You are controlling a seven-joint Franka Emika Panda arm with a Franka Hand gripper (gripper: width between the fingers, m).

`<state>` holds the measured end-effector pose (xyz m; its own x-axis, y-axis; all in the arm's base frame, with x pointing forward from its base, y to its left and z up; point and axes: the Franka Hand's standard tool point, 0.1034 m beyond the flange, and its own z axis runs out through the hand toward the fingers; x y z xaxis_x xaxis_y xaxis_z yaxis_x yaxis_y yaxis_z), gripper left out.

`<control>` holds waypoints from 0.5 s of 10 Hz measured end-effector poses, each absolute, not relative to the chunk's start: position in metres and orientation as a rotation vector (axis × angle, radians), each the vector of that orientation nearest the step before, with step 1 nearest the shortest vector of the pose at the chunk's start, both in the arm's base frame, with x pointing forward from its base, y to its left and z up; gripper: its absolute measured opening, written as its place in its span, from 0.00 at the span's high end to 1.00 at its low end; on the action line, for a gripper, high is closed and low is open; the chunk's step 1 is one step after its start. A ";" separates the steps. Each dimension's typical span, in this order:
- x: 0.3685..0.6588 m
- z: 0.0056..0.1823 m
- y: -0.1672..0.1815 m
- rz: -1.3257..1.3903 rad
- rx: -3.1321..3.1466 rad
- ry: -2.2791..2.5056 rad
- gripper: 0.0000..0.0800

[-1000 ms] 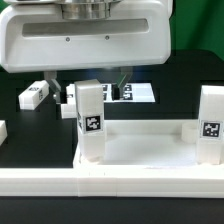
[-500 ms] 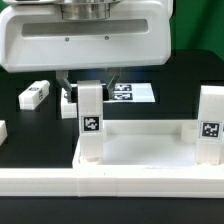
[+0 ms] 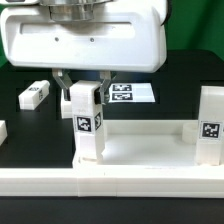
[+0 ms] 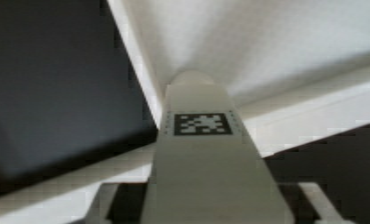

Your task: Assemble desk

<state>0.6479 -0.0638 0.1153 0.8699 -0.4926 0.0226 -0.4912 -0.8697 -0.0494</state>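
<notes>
Your gripper (image 3: 84, 92) has its fingers (image 3: 63, 84) either side of the upright leg's (image 3: 89, 128) top, close against it; they squeeze it. That leg stands in the tabletop's (image 3: 140, 181) corner at the exterior view's left.

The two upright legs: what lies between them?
Mostly the tabletop itself, its bare floor and rim. A small round white piece stands there, near the right leg, as the exterior view shows.
</notes>
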 end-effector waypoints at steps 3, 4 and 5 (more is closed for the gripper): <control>0.649 0.115 -0.065 -0.042 -2.824 1.265 0.64; 0.649 0.115 -0.065 -0.039 -2.756 1.393 0.64; 0.649 0.115 -0.065 -0.031 -2.662 1.557 0.64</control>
<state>0.6490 -0.0652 0.1147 0.4904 -0.8714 -0.0119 -0.8703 -0.4890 -0.0596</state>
